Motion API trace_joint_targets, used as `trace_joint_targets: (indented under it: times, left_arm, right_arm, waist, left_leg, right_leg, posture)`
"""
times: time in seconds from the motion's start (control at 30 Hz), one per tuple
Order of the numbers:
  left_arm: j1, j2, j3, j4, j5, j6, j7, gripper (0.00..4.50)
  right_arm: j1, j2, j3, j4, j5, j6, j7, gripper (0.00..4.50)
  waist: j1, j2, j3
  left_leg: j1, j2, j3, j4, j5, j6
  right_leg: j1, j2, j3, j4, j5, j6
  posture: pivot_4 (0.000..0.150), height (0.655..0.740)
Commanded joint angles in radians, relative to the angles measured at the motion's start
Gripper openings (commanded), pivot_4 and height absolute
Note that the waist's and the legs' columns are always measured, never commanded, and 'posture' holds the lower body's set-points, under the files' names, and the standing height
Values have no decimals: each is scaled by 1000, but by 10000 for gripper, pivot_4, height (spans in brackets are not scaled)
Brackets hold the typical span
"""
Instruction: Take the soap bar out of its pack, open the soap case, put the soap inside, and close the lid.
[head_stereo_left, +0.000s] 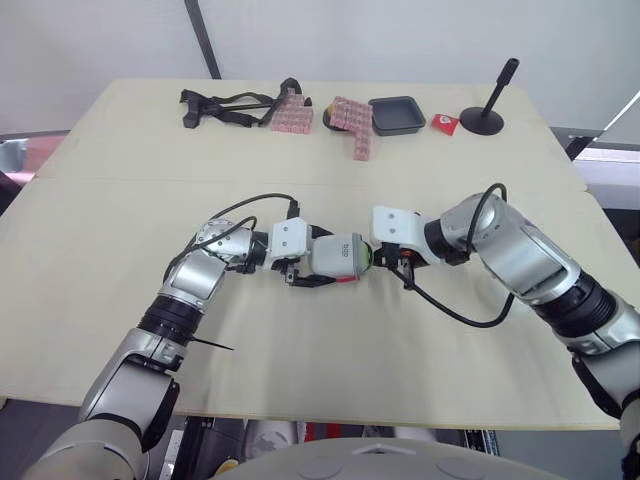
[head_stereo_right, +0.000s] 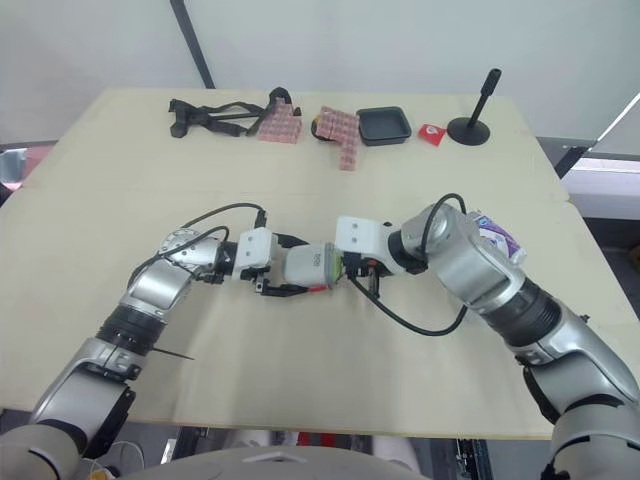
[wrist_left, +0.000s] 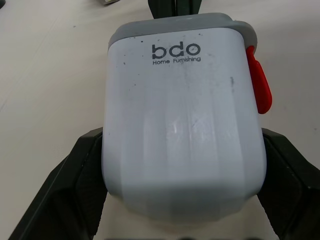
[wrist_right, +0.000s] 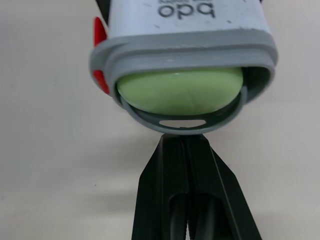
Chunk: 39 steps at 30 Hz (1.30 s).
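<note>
Soap case (head_stereo_left: 340, 257), white with a grey rim (wrist_right: 185, 47) and a red latch (wrist_left: 259, 82), is held on its side above the centre of the table (head_stereo_left: 120, 200), its open mouth facing 3 o'clock. The left gripper (wrist_left: 181, 135) comes in from 9 o'clock. Its two black fingers (wrist_left: 80, 170) are spread wide around the closed end of the case and press on both flanks, so the case is clamped between them. The printed face of the case is up, and the latch sits on its 6 o'clock edge.

The green soap bar (wrist_right: 180, 90) sits inside the mouth, its rounded end level with the rim. Below it, a thinner grey loop with a slot (wrist_right: 182, 121) sticks out of the case. The right gripper (wrist_right: 182, 145) reaches in from 3 o'clock with its fingers pressed together and nothing between them. Their tips touch that slotted loop.

Along the 12 o'clock edge of the table lie a black strap bundle (head_stereo_left: 215, 108), two pink patterned packs (head_stereo_left: 290, 112), a black tray (head_stereo_left: 397, 114), a small red packet (head_stereo_left: 446, 123) and a black stand (head_stereo_left: 485, 115). A white-and-purple pack (head_stereo_right: 497, 238) lies at 3 o'clock, just beside the right forearm.
</note>
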Motion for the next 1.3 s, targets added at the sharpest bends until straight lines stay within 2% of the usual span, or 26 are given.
trace_joint_targets:
  times: [0.03,0.33,0.47,0.6,0.67,0.77,0.8,0.93,1.0,1.07,1.13,1.2,1.3]
  left_arm:
    - [-23,-6,3,-9,-6,-12,10,34649]
    - [-8,0,1,-23,-11,-11,3,34649]
    - [-5,14,17,-39,-23,-3,0,34649]
    - [18,43,48,-82,-58,23,-7,34649]
    - [34,74,62,-102,-77,32,-22,34649]
    - [52,114,83,-117,-100,42,-34,34649]
    - [58,123,89,-122,-105,44,-36,34649]
    - [79,150,100,-133,-118,38,-40,34649]
    - [82,153,103,-140,-121,42,-40,34649]
    - [86,151,109,-143,-128,42,-35,34649]
    - [91,153,110,-142,-133,36,-38,34649]
    - [94,153,111,-138,-134,30,-42,34649]
    - [95,146,106,-130,-132,20,-38,34649]
  right_arm:
    - [-21,12,-9,-48,14,-8,2,416]
    - [22,2,-8,-8,-2,-38,-20,416]
    - [55,2,-36,58,-34,-56,-90,416]
    - [85,-20,-126,71,12,-34,-99,11044]
    - [105,-41,-176,58,40,-1,-93,18135]
    - [126,-47,-270,29,128,131,-87,29355]
    - [131,-42,-301,21,159,181,-88,30613]
    - [152,-7,-431,-25,284,400,-128,44810]
    - [157,8,-488,-49,348,482,-135,44810]
    - [134,74,-594,-68,422,658,-149,44810]
    - [112,152,-702,51,577,779,-239,44810]
    - [133,153,-709,109,737,797,-324,44810]
    - [186,202,-750,160,1020,797,-558,44810]
  waist:
    - [0,0,0]
    - [1,0,0]
    - [1,0,0]
    - [1,0,0]
    - [0,0,0]
    - [1,0,0]
    - [0,0,0]
    - [6,0,0]
    - [9,0,0]
    - [12,0,0]
    - [10,0,0]
    - [14,0,0]
    - [33,1,0]
  left_leg:
    - [0,0,0,0,0,0]
    - [0,0,0,0,0,0]
    - [0,0,0,0,0,0]
    - [-1,0,0,0,0,0]
    - [-1,0,0,0,0,0]
    - [-1,0,0,0,0,0]
    - [-1,0,0,0,0,0]
    - [-1,0,0,0,0,0]
    - [-1,0,0,0,0,0]
    - [-1,0,0,0,0,0]
    - [-1,0,0,0,0,0]
    - [-1,0,0,0,0,0]
    - [0,0,0,-1,0,-1]
  right_leg:
    - [0,0,0,0,0,0]
    - [0,0,0,0,0,0]
    - [0,0,0,0,0,0]
    - [0,0,1,0,0,0]
    - [0,0,1,-1,0,0]
    - [0,0,1,-1,0,0]
    - [0,0,1,-1,0,0]
    - [-1,0,-1,-1,0,0]
    - [-1,0,-1,-1,0,0]
    - [-1,0,-1,-1,0,0]
    - [-1,1,-1,-1,0,0]
    - [-1,1,0,-1,0,0]
    - [1,5,0,-3,0,0]
  posture:
    - [1500,7400]
    - [1500,7400]
    - [1500,7400]
    - [1500,7400]
    - [1500,7400]
    - [1500,7400]
    - [1500,7400]
    - [1500,7400]
    - [1500,7400]
    - [1500,7400]
    - [1500,7400]
    - [1500,7400]
    - [1500,7400]
